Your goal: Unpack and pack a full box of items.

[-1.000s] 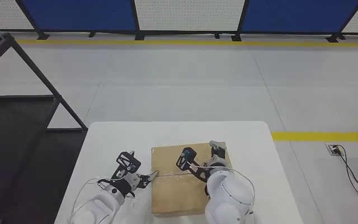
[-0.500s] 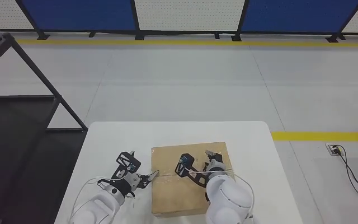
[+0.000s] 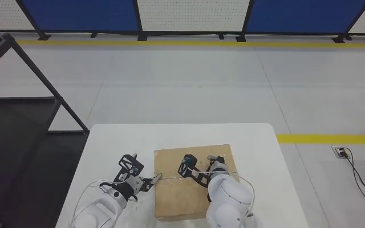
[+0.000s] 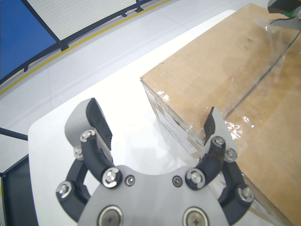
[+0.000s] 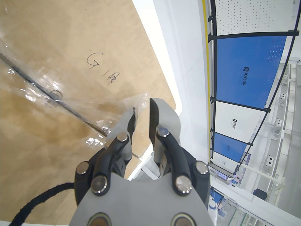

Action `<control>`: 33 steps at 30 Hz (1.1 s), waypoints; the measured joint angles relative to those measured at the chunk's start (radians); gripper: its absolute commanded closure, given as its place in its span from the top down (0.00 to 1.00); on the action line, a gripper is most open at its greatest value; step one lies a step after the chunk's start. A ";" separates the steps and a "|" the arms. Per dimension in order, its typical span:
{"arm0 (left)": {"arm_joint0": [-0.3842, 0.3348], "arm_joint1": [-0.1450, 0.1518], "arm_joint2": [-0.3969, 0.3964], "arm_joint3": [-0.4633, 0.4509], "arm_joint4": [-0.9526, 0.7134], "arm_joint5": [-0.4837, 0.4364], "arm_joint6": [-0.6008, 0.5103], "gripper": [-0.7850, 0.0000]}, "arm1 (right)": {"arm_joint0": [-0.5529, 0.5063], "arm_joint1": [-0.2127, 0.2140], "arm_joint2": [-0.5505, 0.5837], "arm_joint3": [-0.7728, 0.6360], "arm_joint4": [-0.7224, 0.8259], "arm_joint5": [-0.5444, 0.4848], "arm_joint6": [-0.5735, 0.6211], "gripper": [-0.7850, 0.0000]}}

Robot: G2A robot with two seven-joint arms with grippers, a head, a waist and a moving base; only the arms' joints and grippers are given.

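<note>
A brown cardboard box (image 3: 177, 196) lies on the white table (image 3: 114, 142), its flaps closed and a strip of clear tape (image 5: 70, 99) along the centre seam. My right gripper (image 5: 141, 111) is over the far right part of the box top (image 5: 58, 24), closing on a lifted end of the tape. From above, the right gripper (image 3: 214, 159) sits near the box's far right corner. My left gripper (image 4: 152, 106) stands open at the box's left side (image 4: 174, 128), one fingertip by the seam end, holding nothing. The left gripper (image 3: 149, 182) is low over the table.
The box takes up the table's near middle. Bare table surface lies to the left, right and far side of it. A black frame (image 3: 34, 85) stands off the table's left. Blue and white panels (image 3: 188, 14) close off the floor at the back.
My right gripper has come down a little over the box top, closing on the tape end. The left arm has stayed still.
</note>
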 measured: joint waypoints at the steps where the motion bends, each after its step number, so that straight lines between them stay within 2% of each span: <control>1: 0.000 0.000 0.000 0.000 0.000 0.000 0.000 1.00 | 0.002 -0.001 0.001 0.002 0.006 0.006 0.006 0.00; 17: 0.000 0.000 0.000 0.000 0.000 0.000 0.000 1.00 | -0.018 -0.017 0.046 -0.037 0.158 0.102 0.069 0.00; 33: 0.000 0.000 0.000 0.000 0.000 0.000 0.000 1.00 | -0.134 -0.009 0.133 -0.128 0.282 0.250 -0.096 0.00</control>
